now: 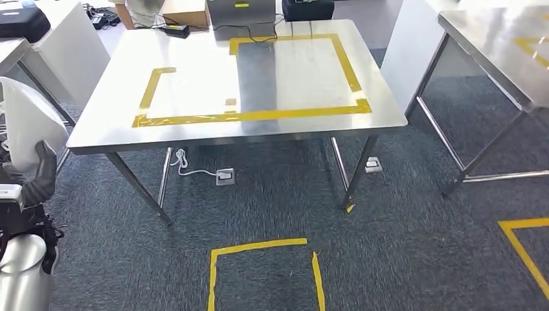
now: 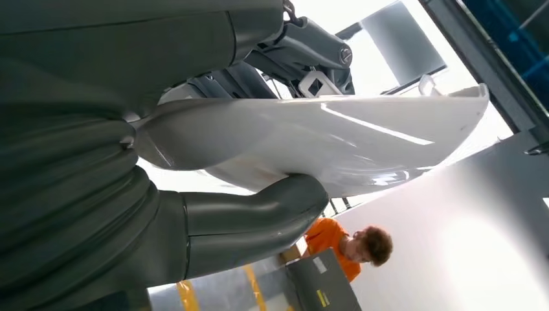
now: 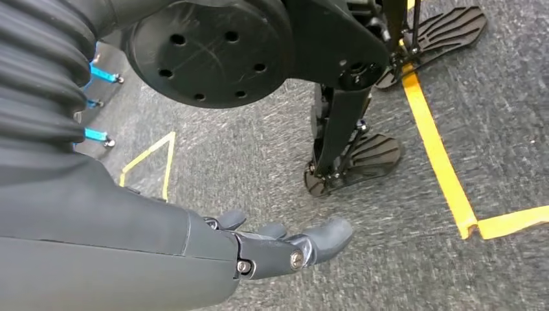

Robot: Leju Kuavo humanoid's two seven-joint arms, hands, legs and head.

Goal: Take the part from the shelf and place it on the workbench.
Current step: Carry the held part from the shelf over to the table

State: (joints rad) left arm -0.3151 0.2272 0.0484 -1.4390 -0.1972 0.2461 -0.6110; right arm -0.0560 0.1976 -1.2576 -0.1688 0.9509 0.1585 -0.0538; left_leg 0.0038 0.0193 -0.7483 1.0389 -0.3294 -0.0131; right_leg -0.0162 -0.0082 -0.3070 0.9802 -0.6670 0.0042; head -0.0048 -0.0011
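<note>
My left hand grips a glossy white curved part at the far left of the head view, level with the near left corner of the steel workbench. In the left wrist view the thick grey thumb presses under the white part and the darker fingers lie over it. The workbench top carries yellow tape outlines. My right hand hangs beside my body over the grey carpet, its fingers loosely extended and holding nothing.
A second steel table stands at the right. Cables and a white power socket lie under the workbench. Yellow tape marks lie on the carpet in front of me. A person in an orange top is nearby.
</note>
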